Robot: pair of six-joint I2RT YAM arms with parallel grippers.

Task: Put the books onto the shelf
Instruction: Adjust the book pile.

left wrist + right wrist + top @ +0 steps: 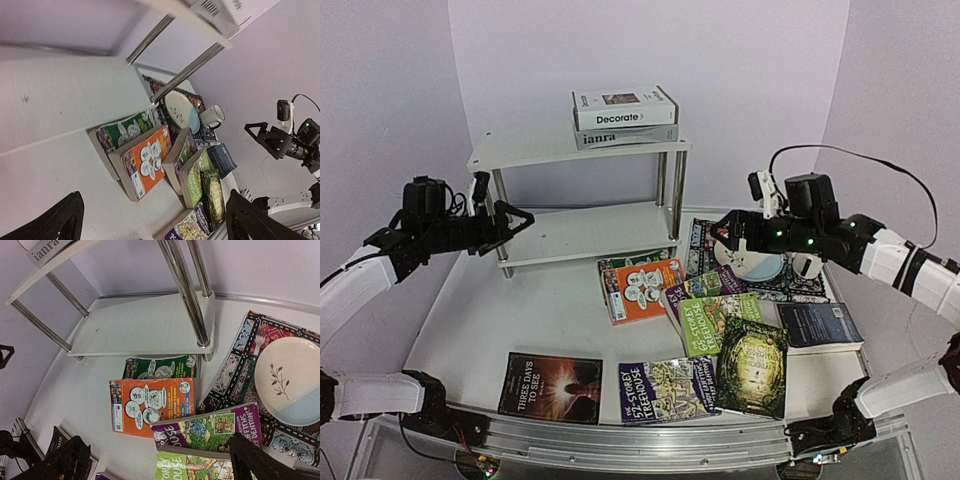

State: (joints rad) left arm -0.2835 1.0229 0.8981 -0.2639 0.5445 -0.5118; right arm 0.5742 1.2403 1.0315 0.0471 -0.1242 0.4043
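- Left claw (516,226) hangs spread wide and empty, just off the left end of the small white two-tier shelf with chrome tube legs (550,152).
- Right claw (725,240) is spread and empty too, hovering above the patterned dark placemat (700,245) near the white surface's (490,320) right edge.
- Up top, the white "Decorate" book (625,108) sits on the grey "ianra" book (620,137) at the upper tier's right end.
- The orange paperback (645,290) overlaps the green paperback (620,264) by the shelf's front right leg.
- The navy book (820,325) lies at the right edge.
- The dark "Three Days to See" book (550,387) and the purple "52-Storey Treehouse" paperback (665,388) lie along the front edge.
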